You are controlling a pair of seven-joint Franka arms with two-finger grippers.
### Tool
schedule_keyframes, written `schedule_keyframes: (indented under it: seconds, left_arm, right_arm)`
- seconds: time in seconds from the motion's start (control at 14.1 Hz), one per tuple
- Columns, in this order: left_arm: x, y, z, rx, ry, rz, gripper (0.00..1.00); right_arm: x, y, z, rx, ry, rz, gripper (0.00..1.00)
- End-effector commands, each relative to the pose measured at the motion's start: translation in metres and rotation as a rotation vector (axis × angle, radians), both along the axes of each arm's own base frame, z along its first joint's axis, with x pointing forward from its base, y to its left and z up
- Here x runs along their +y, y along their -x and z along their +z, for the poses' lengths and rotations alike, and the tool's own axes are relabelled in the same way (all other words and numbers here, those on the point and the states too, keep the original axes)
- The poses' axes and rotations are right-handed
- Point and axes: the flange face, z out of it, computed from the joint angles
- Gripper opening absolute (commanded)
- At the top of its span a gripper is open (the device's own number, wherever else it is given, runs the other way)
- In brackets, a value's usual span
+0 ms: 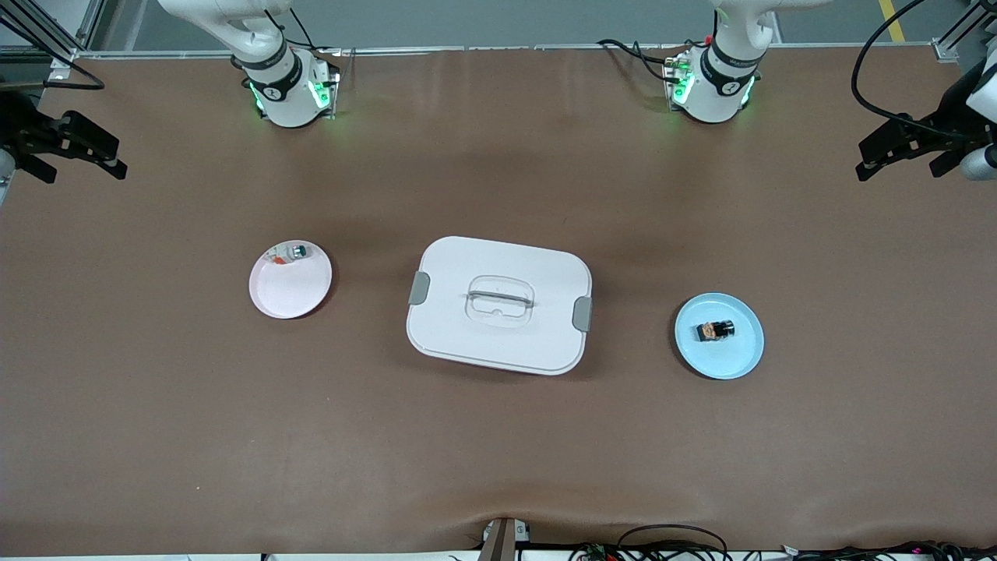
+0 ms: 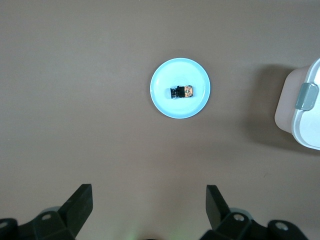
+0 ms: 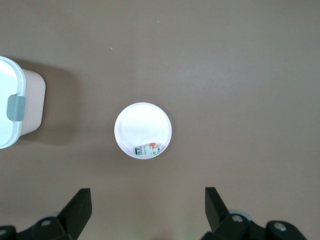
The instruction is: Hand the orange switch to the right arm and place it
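— Where's the orange switch (image 1: 716,330) sitting?

— On its side in the middle of the blue plate (image 1: 740,358), toward the left arm's end of the surface (image 1: 498,452). Its orange-tan end points toward the white lidded box (image 1: 498,304) at the middle.

— And the left pincer (image 2: 149,202)?

— Up in the air over bare surface, fingers (image 2: 80,202) spread wide apart, nothing between them. The plate with the switch lies out ahead of its fingertips, well apart from them.

— The right pincer (image 3: 148,202)?

— Same pose at the right arm's end: fingers (image 3: 80,205) wide apart and empty, hanging over bare surface. Ahead of it is a pink plate (image 1: 290,292) with a small white-and-teal part (image 1: 290,252) lying at the plate's rim.

— Is either arm touching anything?

— No. Both pincers hang clear of the plates and of the box, whose grey latches (image 1: 582,313) sit at its two ends.
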Motion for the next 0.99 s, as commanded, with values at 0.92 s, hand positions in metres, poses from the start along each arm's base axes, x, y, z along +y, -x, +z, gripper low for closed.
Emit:
schedule_keyframes:
  seconds: [0.92]
  left_arm:
    - [-0.001,-0.011,-0.043,0.077,0.001,-0.017,1.0]
  right_arm:
    - [-0.002,0.009,0.009,-0.011,-0.006,-0.031,1.0]
